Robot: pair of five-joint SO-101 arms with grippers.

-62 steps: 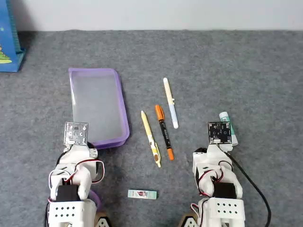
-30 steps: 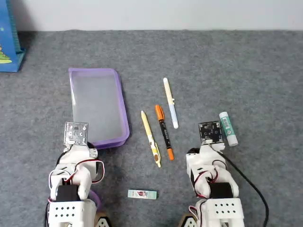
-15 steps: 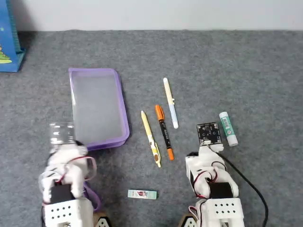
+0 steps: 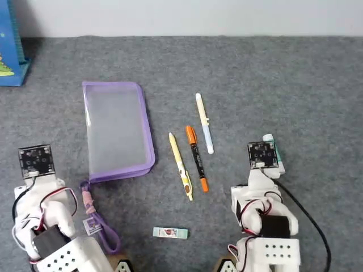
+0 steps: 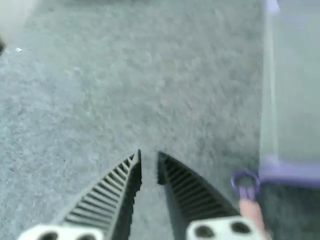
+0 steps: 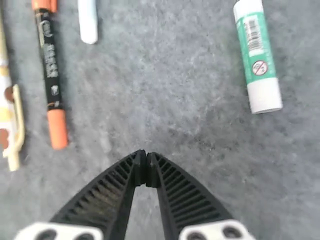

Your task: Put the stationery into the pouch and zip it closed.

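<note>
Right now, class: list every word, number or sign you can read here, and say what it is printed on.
Glue stick: a barcode and a round crossed-out sign; no legible words.
Orange marker: print along the barrel, too blurred to read.
Eraser: label too small to read.

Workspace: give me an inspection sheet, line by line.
Surface: grey carpet.
Job's things: purple pouch lies flat; yellow pen, orange marker, white pen, glue stick and small eraser-like block lie outside it.
Clutter: blue box at far corner.
Grippers: left gripper slightly open, empty, beside zip pull; right gripper shut, empty, between marker and glue stick.
Cables: black cable trails from right arm.
Surroundings: white wall behind.
</note>
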